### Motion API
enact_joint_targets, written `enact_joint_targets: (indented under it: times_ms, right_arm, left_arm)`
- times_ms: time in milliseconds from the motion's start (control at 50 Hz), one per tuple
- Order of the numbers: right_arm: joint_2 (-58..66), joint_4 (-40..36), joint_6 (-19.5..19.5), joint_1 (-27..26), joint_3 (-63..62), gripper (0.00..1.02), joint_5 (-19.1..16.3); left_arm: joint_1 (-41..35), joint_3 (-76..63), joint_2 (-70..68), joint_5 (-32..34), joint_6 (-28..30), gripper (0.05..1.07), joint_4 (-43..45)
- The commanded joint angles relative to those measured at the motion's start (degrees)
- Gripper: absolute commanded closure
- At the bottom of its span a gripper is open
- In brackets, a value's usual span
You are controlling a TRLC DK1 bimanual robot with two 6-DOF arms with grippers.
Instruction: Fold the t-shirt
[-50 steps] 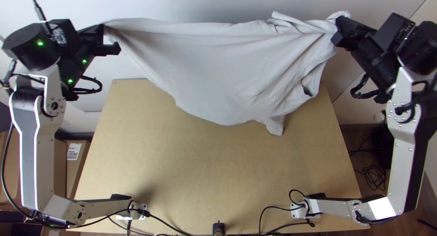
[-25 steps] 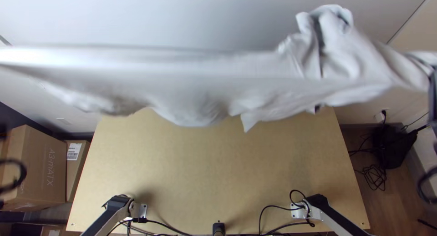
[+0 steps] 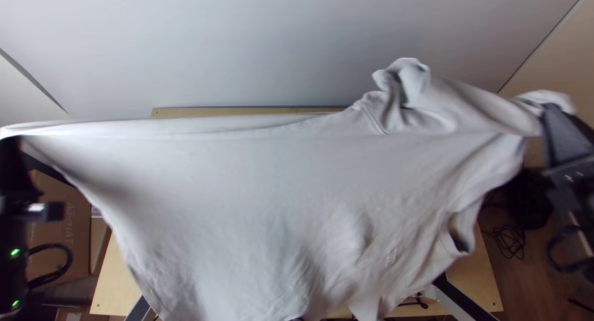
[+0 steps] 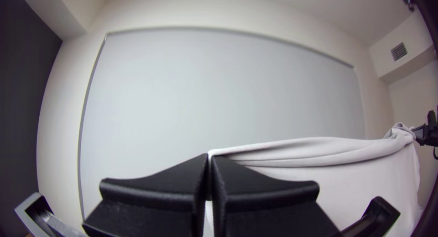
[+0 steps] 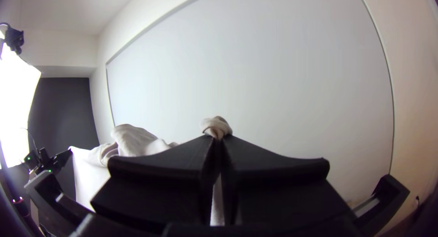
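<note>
T-shirt (image 3: 266, 203) has come up and nearer since a second ago, hanging spread above the table (image 3: 114, 290). My left gripper (image 4: 209, 158) and right gripper (image 5: 218, 140) pinch its top ends; laying-down probably next.

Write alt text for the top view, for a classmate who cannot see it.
A pale t-shirt hangs stretched between the robot's left hand and right hand, hiding most of the light wooden table. Its upper edge is taut at the left and bunched toward the right.
</note>
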Motion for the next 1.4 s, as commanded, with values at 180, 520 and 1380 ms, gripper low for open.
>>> enact_joint_targets:
  times_ms: [180,520,1380]
  right_arm:
    - [-10.8,14.5,7.1,0.1,-45.4,1.0,-0.2]
    - [-4.1,31.2,11.0,-5.1,-70.4,1.0,-5.4]
    - [51.4,46.1,8.0,-12.7,-40.0,1.0,-7.6]
  left_arm:
    - [-0.2,-33.6,-6.3,1.1,-2.6,1.05,3.4]
    - [3.7,-59.6,7.7,7.5,-1.8,1.05,22.3]
    - [11.0,-26.7,66.7,9.0,-4.6,1.05,37.5]
